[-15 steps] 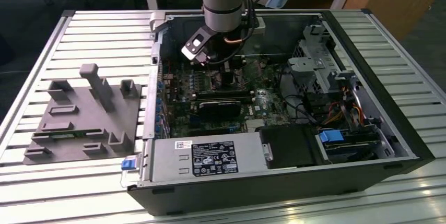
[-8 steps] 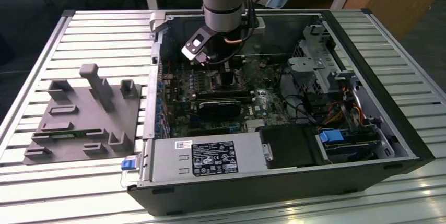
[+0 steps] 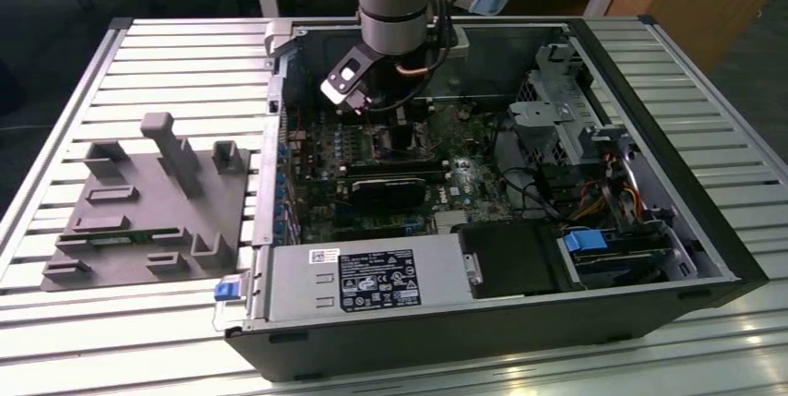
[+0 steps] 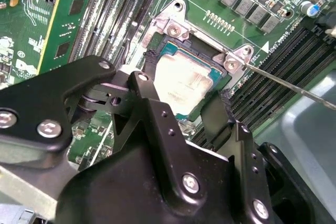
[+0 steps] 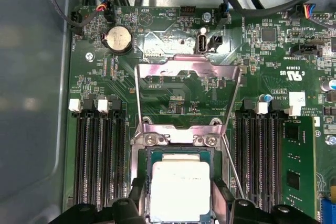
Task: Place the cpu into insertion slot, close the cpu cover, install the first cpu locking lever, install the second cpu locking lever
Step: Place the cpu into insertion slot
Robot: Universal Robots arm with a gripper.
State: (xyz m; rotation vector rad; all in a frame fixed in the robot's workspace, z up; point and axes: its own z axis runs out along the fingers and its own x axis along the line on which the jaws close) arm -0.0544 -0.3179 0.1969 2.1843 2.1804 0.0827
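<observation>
Your hand (image 5: 179, 205) is down inside the computer case (image 3: 689, 230) on the tabletop (image 3: 161, 54). It is released: its two fingers (image 5: 137, 199) stand apart, one close on each side of the cpu (image 5: 180, 184). The cpu lies flat in the insertion slot (image 5: 178, 153), silver top up (it is square, so no side is the long one). The cpu cover (image 5: 186, 66) is swung open on its hinge edge, pointing away from the hand. A thin lever (image 5: 233, 169) slants beside the slot.

Grey fixture (image 3: 148, 202), slatted table (image 3: 124, 341), power supply (image 3: 357, 281), coin battery (image 5: 117, 39)
</observation>
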